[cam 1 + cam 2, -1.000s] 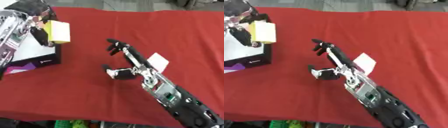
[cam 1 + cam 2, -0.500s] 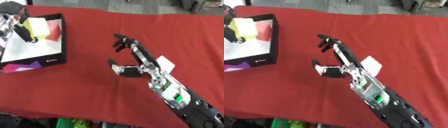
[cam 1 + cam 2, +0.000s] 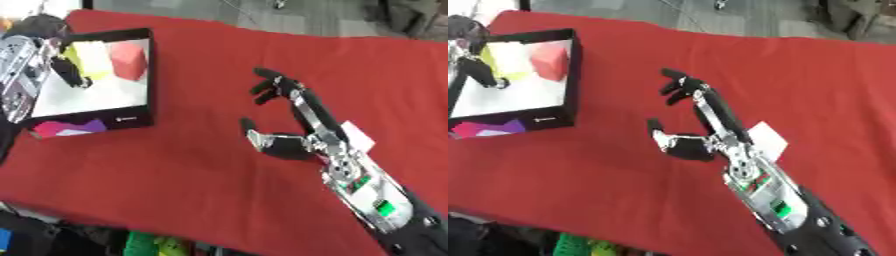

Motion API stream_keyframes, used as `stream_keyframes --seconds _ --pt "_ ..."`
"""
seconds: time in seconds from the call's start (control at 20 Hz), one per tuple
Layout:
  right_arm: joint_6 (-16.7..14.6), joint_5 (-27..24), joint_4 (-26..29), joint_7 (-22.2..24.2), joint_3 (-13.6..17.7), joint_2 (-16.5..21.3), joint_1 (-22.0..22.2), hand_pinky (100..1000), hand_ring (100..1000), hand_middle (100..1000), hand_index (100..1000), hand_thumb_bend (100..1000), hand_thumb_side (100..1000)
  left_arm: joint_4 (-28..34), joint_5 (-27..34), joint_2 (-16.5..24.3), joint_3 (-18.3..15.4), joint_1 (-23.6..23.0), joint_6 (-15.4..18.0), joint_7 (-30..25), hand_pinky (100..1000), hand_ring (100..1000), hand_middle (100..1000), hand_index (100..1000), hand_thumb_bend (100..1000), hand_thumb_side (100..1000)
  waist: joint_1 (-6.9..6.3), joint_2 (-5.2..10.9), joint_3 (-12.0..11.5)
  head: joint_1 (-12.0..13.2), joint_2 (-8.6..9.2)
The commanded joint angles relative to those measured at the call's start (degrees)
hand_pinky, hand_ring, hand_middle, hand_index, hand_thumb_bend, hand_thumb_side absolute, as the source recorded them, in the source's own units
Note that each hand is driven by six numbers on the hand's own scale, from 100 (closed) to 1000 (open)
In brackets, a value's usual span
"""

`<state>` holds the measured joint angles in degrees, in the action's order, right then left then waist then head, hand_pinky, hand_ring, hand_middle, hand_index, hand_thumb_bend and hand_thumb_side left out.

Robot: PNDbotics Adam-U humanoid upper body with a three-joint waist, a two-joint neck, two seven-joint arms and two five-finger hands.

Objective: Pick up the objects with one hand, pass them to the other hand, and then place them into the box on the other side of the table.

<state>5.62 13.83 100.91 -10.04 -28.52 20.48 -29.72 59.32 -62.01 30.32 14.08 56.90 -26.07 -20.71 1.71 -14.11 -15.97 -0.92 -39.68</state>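
Gripping a yellow block [image 3: 90, 64], left hand [image 3: 68, 72] reaches over box [image 3: 140, 116].

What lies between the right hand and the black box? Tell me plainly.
Only bare red tablecloth. In the left eye view, nothing sits on the stretch from the open right hand to the black box.

A red cloth covers the tabletop [image 3: 201, 175] from edge to edge, grey floor [image 3: 262, 15] lies beyond its far side, and bright green and yellow shapes [image 3: 153, 245] show in the dark strip below its near edge.
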Motion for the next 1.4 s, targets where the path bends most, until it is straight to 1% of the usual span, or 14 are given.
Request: stream_keyframes --seconds 0.05,0.1,0.2,0.25,0.35,0.7,0.85,0.95,1.0,1.1,1.15,1.2,1.3,1.4 --pt "-0.1 -0.3 1.4 -0.4 0.7 1.0 -0.7 944 672 686 919 235 100 -1.6 0.8 1.8 -1.5 0.7 -0.1 2.0 858 762 690 738 440 172 -0.19 1.16 0.0 0.3 0.45" --pt "-0.1 -0.4 1.4 -0.4 0.7 1.0 -0.7 944 671 685 918 235 100 -2.3 1.0 1.8 -1.7 0.7 -0.1 2.4 874 789 735 780 479 241 -0.15 1.17 0.1 0.3 0.48" --pt "-0.2 -0.4 1.5 -0.5 0.7 0.9 -0.7 944 670 685 918 234 100 -3.3 1.1 1.7 -2.0 0.6 0.2 3.1 898 840 793 875 642 427 -0.11 1.17 0.1 0.2 0.52" --pt "-0.2 -0.4 1.5 -0.6 0.7 0.9 -0.6 944 670 685 918 233 100 -3.7 1.0 1.7 -2.1 0.6 0.3 3.3 908 853 807 897 722 462 -0.09 1.17 0.1 0.2 0.49" --pt "-0.2 -0.5 1.5 -0.5 0.7 0.9 -0.6 944 670 685 918 232 100 -4.5 0.9 1.6 -2.3 0.5 0.5 3.3 918 868 822 914 800 454 -0.06 1.19 0.1 0.1 0.33" --pt "-0.1 -0.5 1.9 -0.6 0.7 1.0 -0.5 944 670 685 918 232 100 -5.1 0.6 1.6 -2.8 0.2 0.5 3.7 916 865 822 926 788 422 -0.03 1.28 0.2 -0.4 0.09" --pt "0.0 -0.5 2.0 -0.6 0.7 1.0 -0.4 944 670 685 918 232 100 -4.5 1.0 1.7 -2.9 0.1 0.2 4.4 904 845 808 914 695 365 -0.08 1.31 0.3 -0.6 0.08" --pt "0.1 -0.6 2.1 -0.8 0.7 1.1 -0.4 942 670 684 918 227 100 -3.0 2.3 1.8 -3.2 -0.2 -0.2 6.0 892 807 787 857 468 336 -0.09 1.34 0.3 -0.9 0.00" --pt "0.3 -0.8 2.3 -1.0 0.9 1.1 -0.4 941 669 683 918 222 100 -1.4 3.9 1.9 -3.3 -0.5 -0.4 7.4 888 772 774 829 378 368 -0.09 1.35 0.3 -1.2 -0.07" --pt "0.7 -1.8 2.8 -1.9 1.4 1.4 -0.5 937 673 688 920 145 121 3.1 8.9 2.3 -3.4 -1.5 -0.2 12.2 876 706 764 787 345 522 -0.09 1.37 0.3 -1.9 -0.22" --pt "0.9 -2.6 3.2 -2.5 1.8 1.6 -0.7 937 681 696 917 100 213 5.6 12.1 2.6 -3.2 -2.1 0.1 15.3 864 684 762 780 355 611 -0.07 1.38 0.4 -2.3 -0.30" --pt "1.2 -3.6 3.7 -3.3 2.2 1.9 -0.9 937 689 703 917 100 279 8.1 15.5 2.8 -3.0 -2.8 0.6 18.4 855 669 759 775 353 634 -0.04 1.40 0.4 -2.6 -0.36" --pt "1.7 -5.4 4.8 -4.9 3.4 2.7 -1.3 941 710 718 917 100 420 12.8 22.1 3.3 -2.3 -4.2 2.0 23.5 850 657 764 775 196 777 0.07 1.46 0.5 -3.2 -0.37" --pt "2.6 -6.5 5.7 -5.4 4.5 3.6 -1.6 944 730 730 921 100 443 17.4 28.9 3.5 -2.0 -5.7 4.0 26.3 847 635 768 768 100 839 0.21 1.49 0.6 -3.8 -0.32"
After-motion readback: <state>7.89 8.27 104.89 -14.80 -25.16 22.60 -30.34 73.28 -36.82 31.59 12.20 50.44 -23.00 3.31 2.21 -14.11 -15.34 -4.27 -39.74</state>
